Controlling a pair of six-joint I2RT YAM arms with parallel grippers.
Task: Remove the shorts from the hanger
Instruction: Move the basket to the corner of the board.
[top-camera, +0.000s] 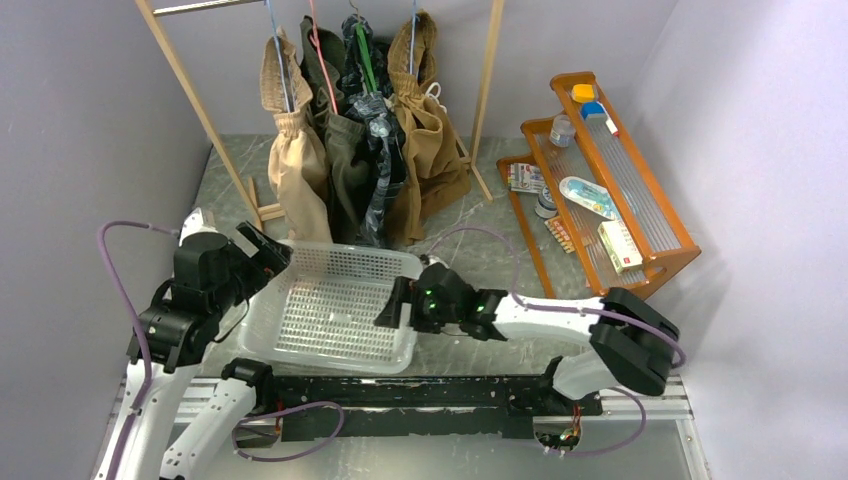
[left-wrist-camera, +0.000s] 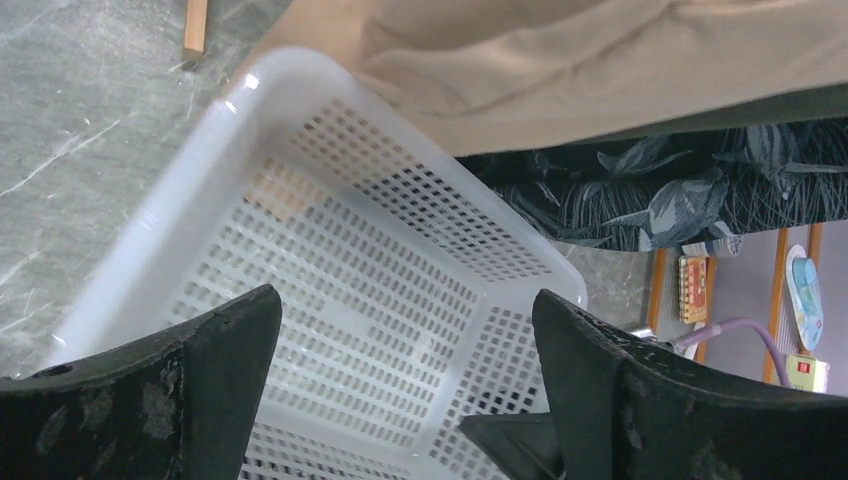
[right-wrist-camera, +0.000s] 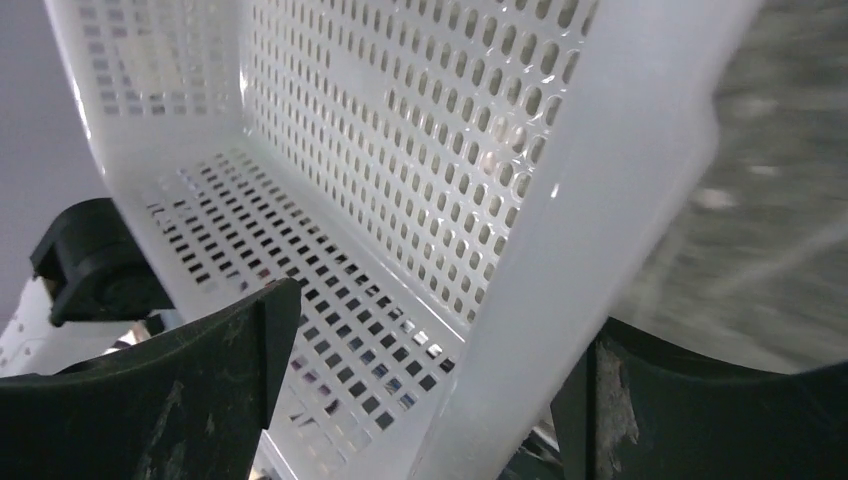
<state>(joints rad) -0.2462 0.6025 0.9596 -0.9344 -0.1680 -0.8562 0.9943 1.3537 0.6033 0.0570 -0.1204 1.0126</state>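
Four shorts (top-camera: 360, 150) hang ahead; your left gripper (left-wrist-camera: 405, 300) gapes wide; your right gripper (right-wrist-camera: 445, 320) straddles the basket wall (right-wrist-camera: 560, 250), jaws apart.

On the overhead camera the top edge cut off the hooks of the hangers (top-camera: 365, 55), the olive shorts (top-camera: 345, 160) hung mostly hidden between their neighbours, I could not read the packets (top-camera: 620, 245) on the orange rack (top-camera: 655, 185), and my right wrist camera blurred the table (right-wrist-camera: 770, 200).

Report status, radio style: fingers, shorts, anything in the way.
Left fingers open by basket. Right fingers open astride its rim. Shorts all hanging, untouched. Basket before rack.
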